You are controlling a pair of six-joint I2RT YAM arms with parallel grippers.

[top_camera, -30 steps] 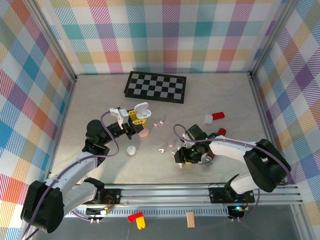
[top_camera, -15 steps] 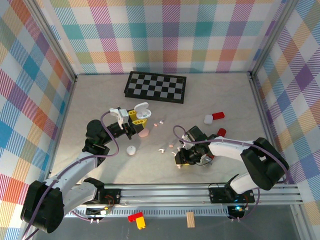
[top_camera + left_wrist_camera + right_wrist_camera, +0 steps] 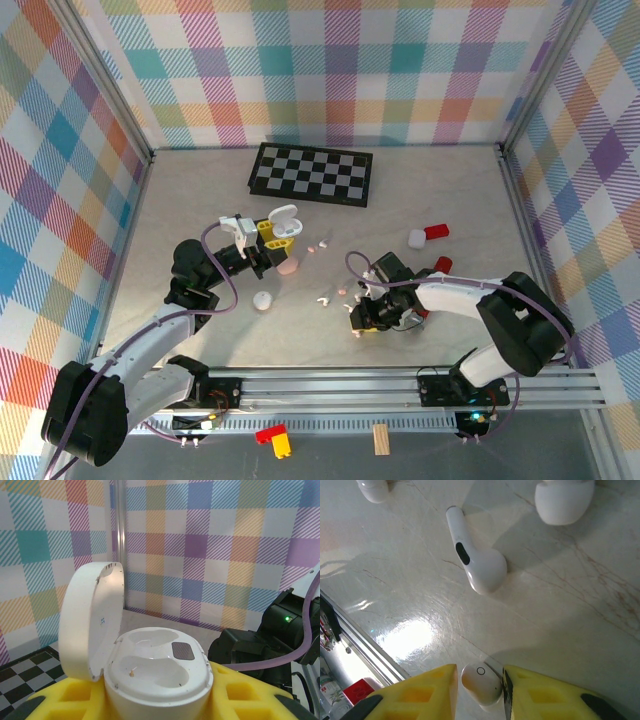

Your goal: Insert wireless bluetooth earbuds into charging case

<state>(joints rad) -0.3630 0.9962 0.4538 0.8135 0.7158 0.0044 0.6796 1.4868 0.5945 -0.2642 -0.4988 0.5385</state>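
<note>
Pale marbled table [image 3: 180, 200], plaid walls [image 3: 330, 70] on three sides, metal rail [image 3: 400, 378] along the near edge.

Just beyond the rail, right of centre: right gripper [image 3: 361, 320] low over the table. Wrist view shows its yellow pads [image 3: 540, 695] drawn in on either side of a white earbud [image 3: 481, 684], not yet gripping it, at table level. A second earbud [image 3: 479, 567] lies on its side just beyond, untouched.

Mid-table, loose: white bud [image 3: 323, 299] and pale pink bud [image 3: 345, 291], both just left of the right gripper. Farther back, a pair of buds [image 3: 311, 248] close together.

Left of centre: closed white case [image 3: 262, 301], then pink case [image 3: 288, 266] behind it.

Beyond those: left gripper [image 3: 268, 238], clamped on the charging case [image 3: 157, 672], which sits upright between yellow fingers [image 3: 240, 695]. Lid [image 3: 92, 620] stands hinged open to the left, wells exposed.

Far end: checkerboard [image 3: 312, 173] lying flat near the back wall.
</note>
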